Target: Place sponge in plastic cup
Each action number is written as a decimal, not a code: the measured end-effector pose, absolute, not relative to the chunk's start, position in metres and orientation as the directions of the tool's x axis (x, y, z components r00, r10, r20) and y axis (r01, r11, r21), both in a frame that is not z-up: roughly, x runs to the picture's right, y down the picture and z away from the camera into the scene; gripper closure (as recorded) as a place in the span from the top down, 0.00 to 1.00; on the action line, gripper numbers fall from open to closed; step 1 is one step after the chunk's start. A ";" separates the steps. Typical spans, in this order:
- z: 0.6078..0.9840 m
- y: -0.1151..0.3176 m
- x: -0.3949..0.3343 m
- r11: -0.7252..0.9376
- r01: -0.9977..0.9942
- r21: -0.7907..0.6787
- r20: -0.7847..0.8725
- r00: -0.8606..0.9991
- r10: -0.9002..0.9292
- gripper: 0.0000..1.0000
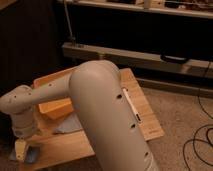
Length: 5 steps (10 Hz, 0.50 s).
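Note:
My gripper (21, 146) hangs from the wrist at the lower left, off the front left corner of the wooden table (142, 112). A pale gripper finger (19, 150) shows at the gripper's tip. Right under and beside it is a bluish plastic cup (32, 155), mostly hidden by the gripper. The finger is by the cup; I cannot tell whether it is touching the cup or inside it. My big upper arm (107, 115) covers the middle of the table.
An orange tray (55, 106) lies on the table's left half, with a grey-blue cloth (70, 125) in front of it. A dark shelf unit (150, 55) stands behind. Black cables (200, 142) lie on the floor at the right.

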<state>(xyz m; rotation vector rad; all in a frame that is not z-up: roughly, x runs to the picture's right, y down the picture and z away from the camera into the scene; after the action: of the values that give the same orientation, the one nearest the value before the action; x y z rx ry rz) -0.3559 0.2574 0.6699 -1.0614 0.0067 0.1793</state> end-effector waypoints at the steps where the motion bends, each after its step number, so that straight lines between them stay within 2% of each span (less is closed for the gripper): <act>1: 0.670 0.256 -0.354 0.472 -0.157 -0.867 -0.096 0.984 0.150 0.80; 5: 0.676 0.243 -0.345 0.463 -0.200 -0.864 -0.115 0.972 0.206 0.80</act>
<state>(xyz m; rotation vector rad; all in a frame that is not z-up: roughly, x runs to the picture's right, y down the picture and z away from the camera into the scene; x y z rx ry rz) -0.3447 0.2432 0.6759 -1.0609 -0.0067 0.2499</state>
